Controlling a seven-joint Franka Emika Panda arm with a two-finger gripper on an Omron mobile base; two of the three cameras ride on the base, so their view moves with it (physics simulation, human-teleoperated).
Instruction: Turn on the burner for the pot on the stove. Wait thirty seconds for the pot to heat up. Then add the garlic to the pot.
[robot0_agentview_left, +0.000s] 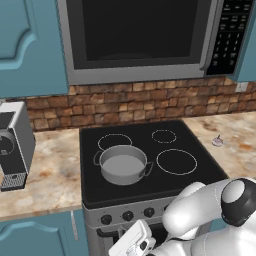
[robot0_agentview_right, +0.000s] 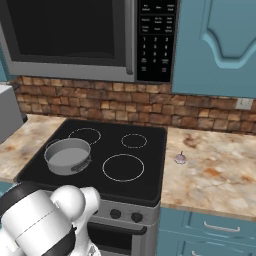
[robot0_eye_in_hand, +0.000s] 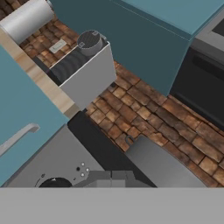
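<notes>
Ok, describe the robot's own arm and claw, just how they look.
The arm is glossy white with rounded, bulbous segments and dark grey to black joints, one capped by a pale grey disc. The hand is a flat white block with dark details. The claw's two small finger tips are dark grey and blocky. No cables or markings show.

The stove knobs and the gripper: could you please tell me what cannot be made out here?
- Stove knobs, left base view: the arm covers the right ones.
- Knob settings: too small in both base views.
- Garlic: too small for detail.
- Gripper, hand view: all but the fingertips hidden by the grey hand body.
</notes>
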